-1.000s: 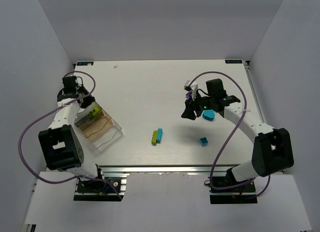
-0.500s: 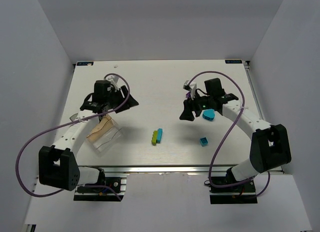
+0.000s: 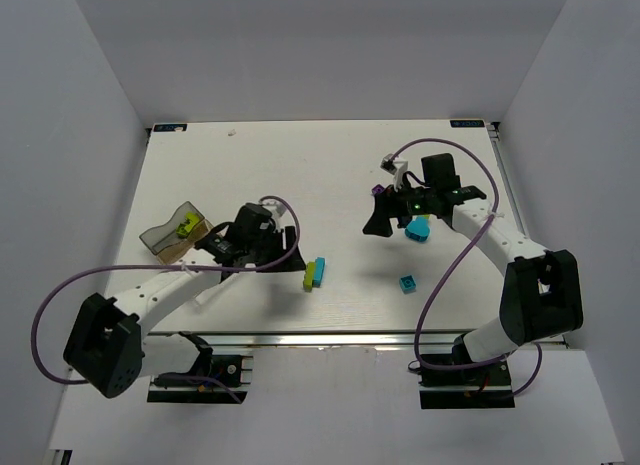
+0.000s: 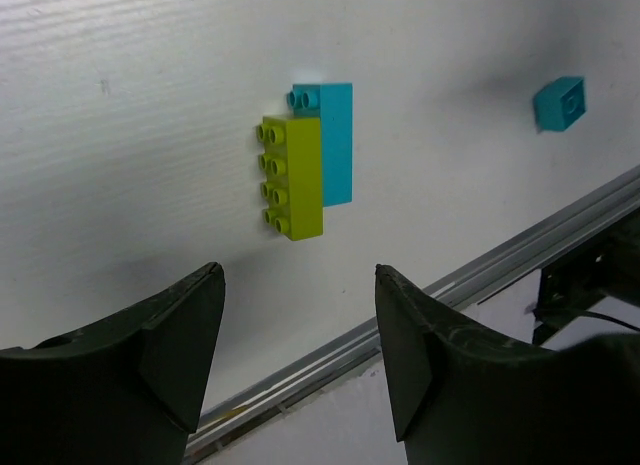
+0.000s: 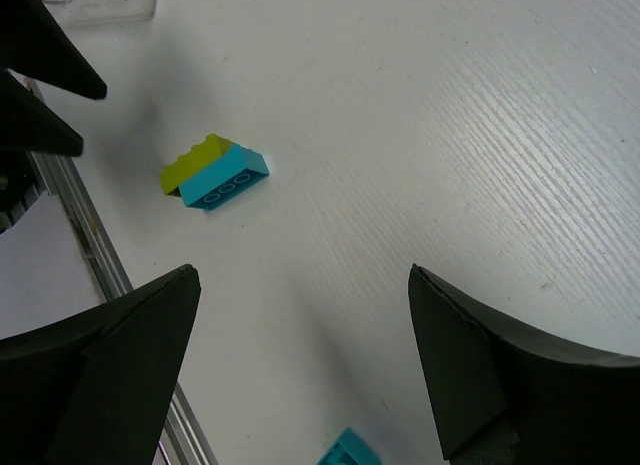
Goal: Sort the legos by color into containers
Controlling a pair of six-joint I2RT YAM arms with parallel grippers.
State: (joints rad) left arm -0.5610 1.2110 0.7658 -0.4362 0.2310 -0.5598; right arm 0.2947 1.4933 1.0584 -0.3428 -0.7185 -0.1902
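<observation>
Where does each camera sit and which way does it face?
Top external: above and behind the bases, looking down on the table; both arms show.
Left wrist: on the left arm, facing down past the left gripper at the lime brick and long cyan brick.
Right wrist: on the right arm, facing down past the right gripper.
Shared: all three show that pair.

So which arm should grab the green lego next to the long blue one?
Left. The left gripper, open, hangs right beside the green lego and the long blue lego, facing them. The right gripper is open too, but sits farther off.
</observation>
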